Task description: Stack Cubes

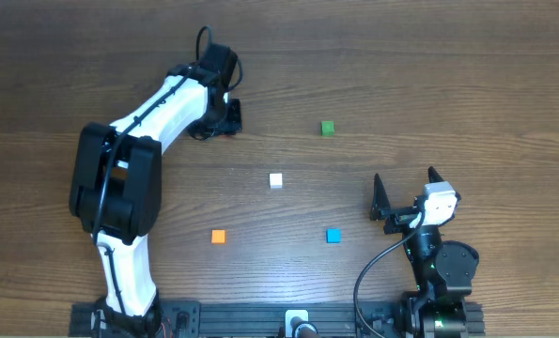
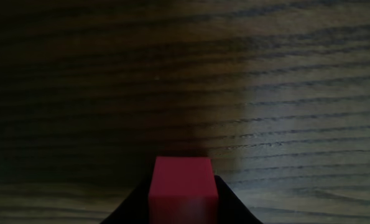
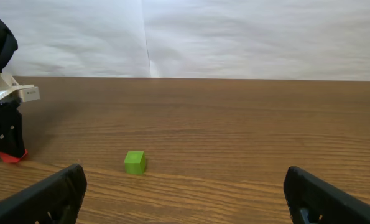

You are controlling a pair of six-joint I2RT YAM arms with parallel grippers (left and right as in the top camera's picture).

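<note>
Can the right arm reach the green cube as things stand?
Probably yes. The right hand is open and facing the green cube, with only bare table between them; the left hand, at the red cube, sits off to the side.

You've got a brown wood-grain table (image 1: 467, 66) running across the whole top view, grain going left to right. In the right wrist view a plain white wall (image 3: 265, 37) sits behind its far edge, with a vertical seam (image 3: 148, 43) left of centre. Light's soft and even.
</note>
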